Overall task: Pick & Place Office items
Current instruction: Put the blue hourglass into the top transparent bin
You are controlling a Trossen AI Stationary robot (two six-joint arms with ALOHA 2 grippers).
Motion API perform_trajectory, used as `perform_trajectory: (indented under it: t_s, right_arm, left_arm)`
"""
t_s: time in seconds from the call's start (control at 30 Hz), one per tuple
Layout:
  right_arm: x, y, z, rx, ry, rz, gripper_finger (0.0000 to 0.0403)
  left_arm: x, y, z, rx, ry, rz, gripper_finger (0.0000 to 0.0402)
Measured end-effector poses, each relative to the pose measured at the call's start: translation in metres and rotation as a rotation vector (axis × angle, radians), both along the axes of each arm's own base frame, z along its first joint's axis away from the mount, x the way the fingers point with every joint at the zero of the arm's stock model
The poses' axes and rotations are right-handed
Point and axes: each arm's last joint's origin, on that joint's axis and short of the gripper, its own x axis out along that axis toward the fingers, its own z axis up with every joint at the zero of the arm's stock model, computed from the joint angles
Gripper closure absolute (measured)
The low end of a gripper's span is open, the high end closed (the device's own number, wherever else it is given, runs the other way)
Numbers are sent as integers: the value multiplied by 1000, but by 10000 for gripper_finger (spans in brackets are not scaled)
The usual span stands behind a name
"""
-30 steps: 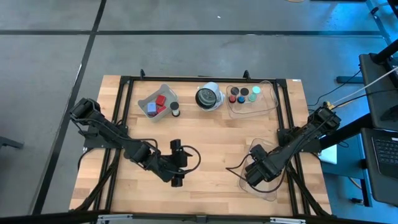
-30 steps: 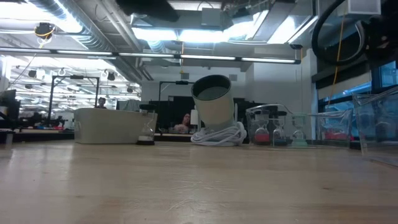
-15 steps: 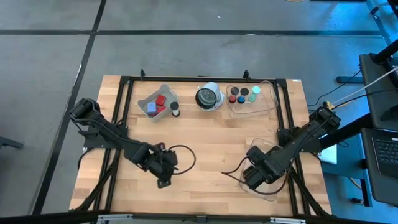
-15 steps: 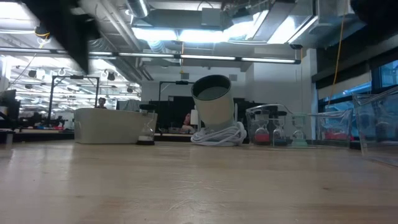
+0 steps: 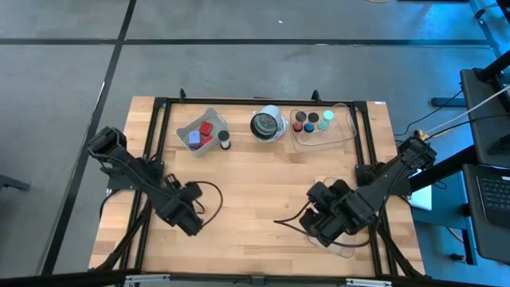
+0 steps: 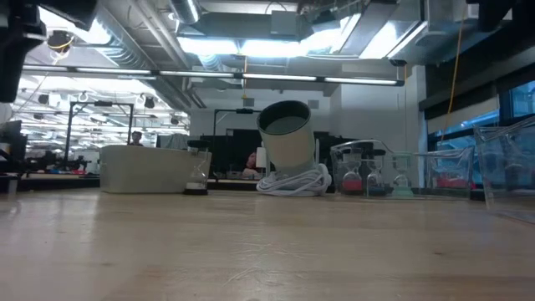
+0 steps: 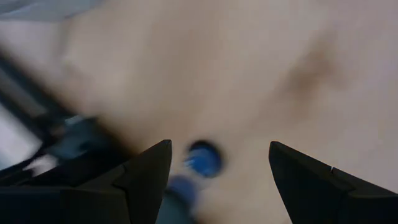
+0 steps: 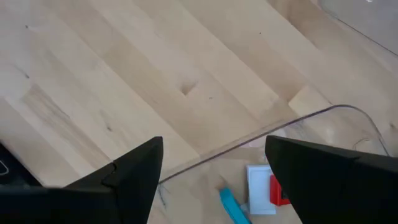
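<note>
Between picks: my left hand (image 5: 188,225) and right hand (image 5: 312,227), both fingers apart and empty, are above the bench (image 5: 263,179), well back from its front edge, office items (image 5: 311,122) in far trays beside the white-and-black round object (image 5: 267,125); next, reach one.

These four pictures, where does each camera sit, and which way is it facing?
High view: above the table, looking straight down; both arms show.
Low view: at tabletop height, looking level into the room; a dark arm part shows top left.
Left wrist view: on the left arm, blurred, looking past its fingers at wood.
Right wrist view: on the right arm, looking past its fingers at a clear tray.
Shared: high and low views both show the white-and-black round object.
</note>
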Motion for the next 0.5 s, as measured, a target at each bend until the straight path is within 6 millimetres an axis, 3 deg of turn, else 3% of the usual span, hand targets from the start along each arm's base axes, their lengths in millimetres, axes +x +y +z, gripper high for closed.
perform_trajectory:
  t_s: [0.17,0.37,0.5]
  right_arm:
    - [1,-2,0,1,1,-7,117]
    - [3,-4,-1,56,44,-17,117]
    - [5,-4,-1,69,44,-22,117]
  left_arm:
    - [-13,9,8,170,72,11,137]
    - [-19,14,39,72,-77,-88,170]
    - [-41,29,65,48,-188,-52,199]
